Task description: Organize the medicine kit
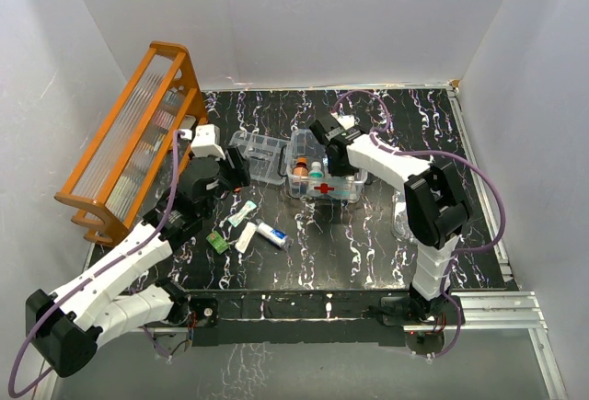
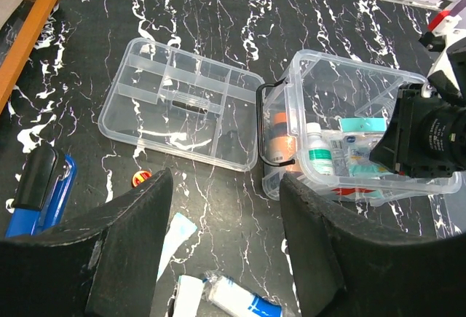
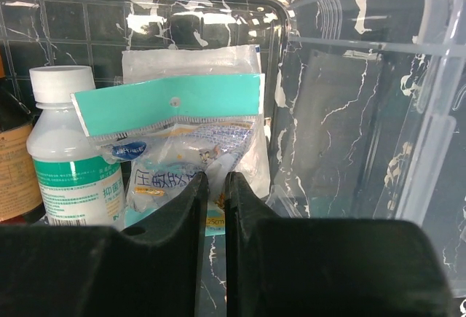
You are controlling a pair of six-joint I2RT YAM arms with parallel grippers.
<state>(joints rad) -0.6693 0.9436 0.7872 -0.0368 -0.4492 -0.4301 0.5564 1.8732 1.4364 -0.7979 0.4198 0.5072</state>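
Inside the medicine kit (image 3: 349, 113), the right pincer (image 3: 216, 180) is closed on a teal-topped packet (image 3: 175, 106); left of the kit, the left pincer (image 2: 226, 182) hangs spread.

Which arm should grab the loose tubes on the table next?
Left. The left claw is open high above the table; the right claw is shut, down inside the box.
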